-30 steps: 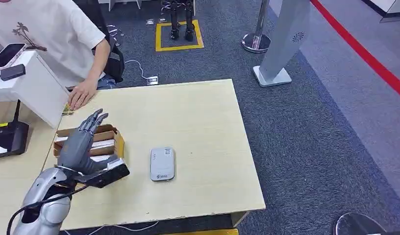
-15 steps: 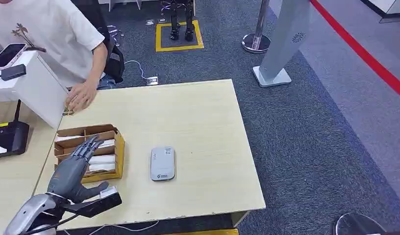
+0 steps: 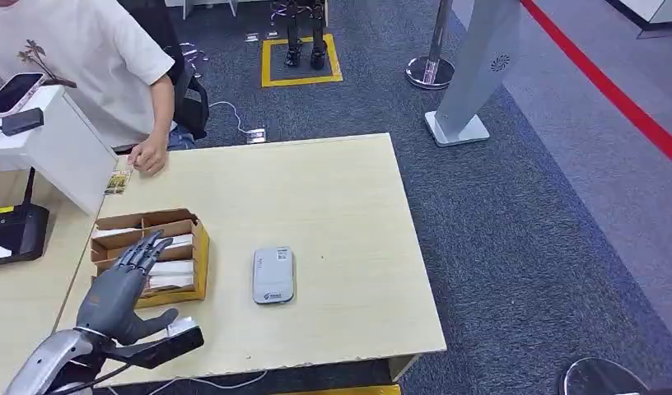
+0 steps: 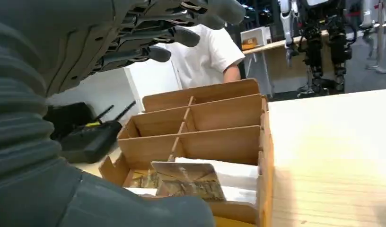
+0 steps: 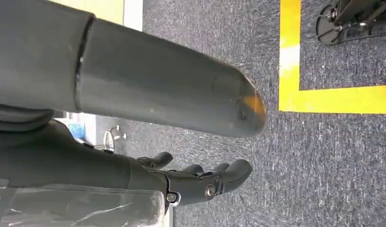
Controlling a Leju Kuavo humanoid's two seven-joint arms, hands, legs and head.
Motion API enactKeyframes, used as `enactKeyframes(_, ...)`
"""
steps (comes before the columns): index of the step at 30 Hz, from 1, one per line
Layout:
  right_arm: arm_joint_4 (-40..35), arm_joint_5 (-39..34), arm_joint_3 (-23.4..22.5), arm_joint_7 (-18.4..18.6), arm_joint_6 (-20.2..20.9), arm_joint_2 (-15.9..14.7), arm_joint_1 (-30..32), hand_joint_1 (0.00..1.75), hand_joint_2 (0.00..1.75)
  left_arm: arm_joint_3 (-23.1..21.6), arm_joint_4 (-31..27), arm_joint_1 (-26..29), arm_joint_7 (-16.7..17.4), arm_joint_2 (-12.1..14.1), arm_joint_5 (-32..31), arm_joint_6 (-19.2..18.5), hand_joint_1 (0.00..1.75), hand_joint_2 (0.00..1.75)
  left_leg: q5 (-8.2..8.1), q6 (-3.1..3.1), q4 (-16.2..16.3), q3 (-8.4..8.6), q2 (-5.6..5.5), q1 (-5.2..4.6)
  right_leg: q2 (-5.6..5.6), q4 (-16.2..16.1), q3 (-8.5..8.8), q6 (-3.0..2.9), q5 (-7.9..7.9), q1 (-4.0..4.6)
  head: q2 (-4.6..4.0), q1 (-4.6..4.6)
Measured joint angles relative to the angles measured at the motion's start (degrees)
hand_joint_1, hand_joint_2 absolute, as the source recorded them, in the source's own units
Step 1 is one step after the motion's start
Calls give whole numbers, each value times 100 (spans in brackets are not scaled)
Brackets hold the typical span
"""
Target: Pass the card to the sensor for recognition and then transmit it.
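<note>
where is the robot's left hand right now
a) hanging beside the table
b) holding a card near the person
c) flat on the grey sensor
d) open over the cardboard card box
d: the left hand hovers with fingers spread over the cardboard box, holding nothing; the sensor lies apart on the table.

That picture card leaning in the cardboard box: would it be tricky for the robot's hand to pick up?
Probably somewhat. The card looks thin and flat, so likely light and a bit bendy. It leans tilted on white sheets inside the divided cardboard box, which may leave an edge free to pinch. The box walls are close, so the open left hand above has little room.
</note>
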Motion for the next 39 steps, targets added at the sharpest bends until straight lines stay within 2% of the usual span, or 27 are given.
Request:
enactKeyframes(7,0,-11,0,83,-20,0,-5,0,0,-4,162,-181,426,-37,-1414,-13,0,175,0,0,0,1,-1,0,-1,-1,0,0,0,0,0,0)
enactKeyframes(9,0,11,0,83,-20,0,-7,0,0,-7,271,-251,444,-72,-1525,-48,0,175,0,0,1,1,0,0,0,-1,0,0,1,0,0,-2)
enactKeyframes(17,0,20,0,52,-20,0,-8,0,0,-7,479,-343,328,-144,-1558,-124,0,175,0,0,1,0,0,0,1,-1,0,0,1,0,0,0)
enactKeyframes(39,0,-9,0,59,-20,0,-6,0,0,-7,481,-183,223,-142,-1182,-365,0,175,0,0,1,0,0,0,0,-1,0,0,1,0,0,0)
